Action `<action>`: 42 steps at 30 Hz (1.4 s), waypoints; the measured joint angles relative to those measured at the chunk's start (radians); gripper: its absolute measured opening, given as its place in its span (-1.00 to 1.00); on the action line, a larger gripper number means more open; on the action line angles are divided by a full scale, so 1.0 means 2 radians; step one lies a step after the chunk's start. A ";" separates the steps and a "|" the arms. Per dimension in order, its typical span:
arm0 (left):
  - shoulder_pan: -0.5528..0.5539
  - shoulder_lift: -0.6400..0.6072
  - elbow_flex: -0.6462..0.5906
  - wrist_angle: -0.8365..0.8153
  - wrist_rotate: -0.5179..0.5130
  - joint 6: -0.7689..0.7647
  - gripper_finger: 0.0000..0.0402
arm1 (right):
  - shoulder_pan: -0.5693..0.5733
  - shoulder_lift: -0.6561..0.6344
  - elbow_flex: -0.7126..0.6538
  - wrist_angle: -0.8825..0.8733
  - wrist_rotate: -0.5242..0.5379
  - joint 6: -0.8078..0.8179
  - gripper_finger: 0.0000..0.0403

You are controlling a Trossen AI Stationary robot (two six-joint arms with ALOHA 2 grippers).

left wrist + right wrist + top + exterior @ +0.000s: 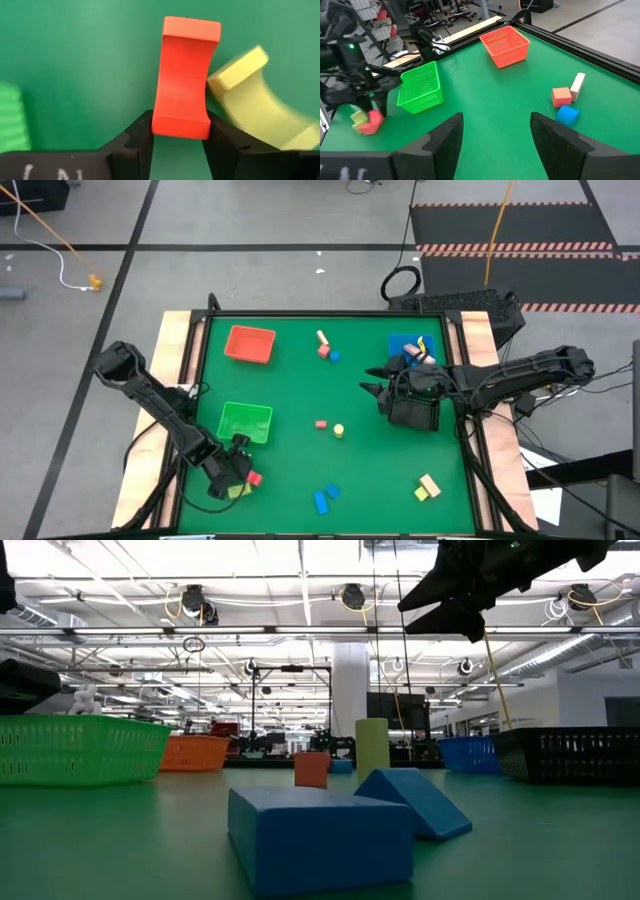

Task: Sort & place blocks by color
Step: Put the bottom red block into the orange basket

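Here the left end effector (180, 142) grips a red block (186, 80) beside a yellow block (255, 97); right end effector (495, 137) hangs open; no writing is legible.

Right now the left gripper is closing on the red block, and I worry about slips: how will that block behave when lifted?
The red block looks rigid and probably light. Its near end sits between the left gripper fingers, so it may pivot. The yellow block leaning beside it could get nudged.

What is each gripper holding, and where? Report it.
Left gripper clamps the red block by its near end. Right gripper holds nothing.
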 joint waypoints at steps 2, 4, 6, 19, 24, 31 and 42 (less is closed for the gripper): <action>-0.001 -0.011 0.007 0.002 0.001 0.002 -0.33 | 0.000 0.000 0.000 0.000 0.000 0.000 0.10; 0.000 -0.018 0.013 0.001 -0.011 0.005 -0.33 | 0.000 0.000 0.000 0.000 0.000 0.000 0.10; 0.000 -0.027 0.019 -0.005 -0.040 0.011 -0.33 | 0.000 0.000 0.000 0.000 0.000 0.000 0.10; 0.082 -0.095 0.068 -0.005 -0.314 0.041 -0.33 | 0.000 0.000 0.000 0.008 0.007 0.004 0.10; 0.162 -0.131 0.072 -0.009 -0.362 0.098 -0.33 | 0.000 0.000 -0.001 0.028 0.042 0.004 0.10; 0.344 -0.156 0.072 -0.097 -0.351 0.096 -0.30 | -0.001 0.000 -0.001 0.029 0.080 0.003 0.10; 0.576 -0.157 0.072 -0.119 -0.213 0.073 -0.29 | -0.001 0.000 -0.009 0.035 0.081 0.004 0.10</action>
